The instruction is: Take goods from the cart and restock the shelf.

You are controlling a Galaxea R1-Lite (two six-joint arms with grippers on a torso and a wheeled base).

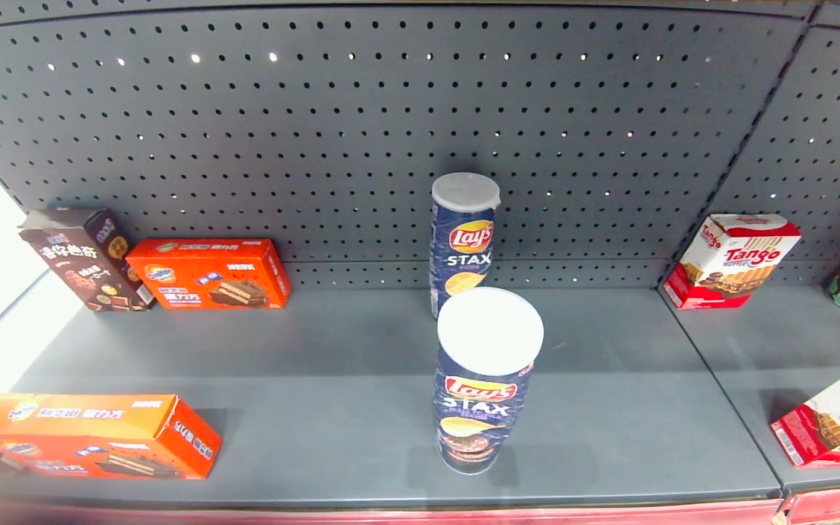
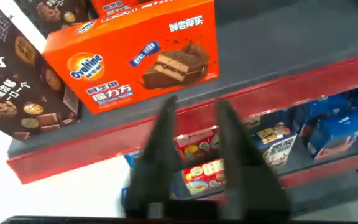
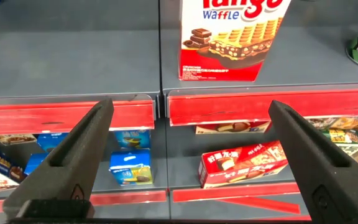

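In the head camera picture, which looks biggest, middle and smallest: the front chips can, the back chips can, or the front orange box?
1. front orange box and front chips can: about alike, too close to rank.
2. back chips can: smallest, though it stands farther away.

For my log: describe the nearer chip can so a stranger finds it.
On the grey shelf, two navy chip cans stand upright mid-shelf. It is the front can, nearer the red edge; the rear can stands by the pegboard.
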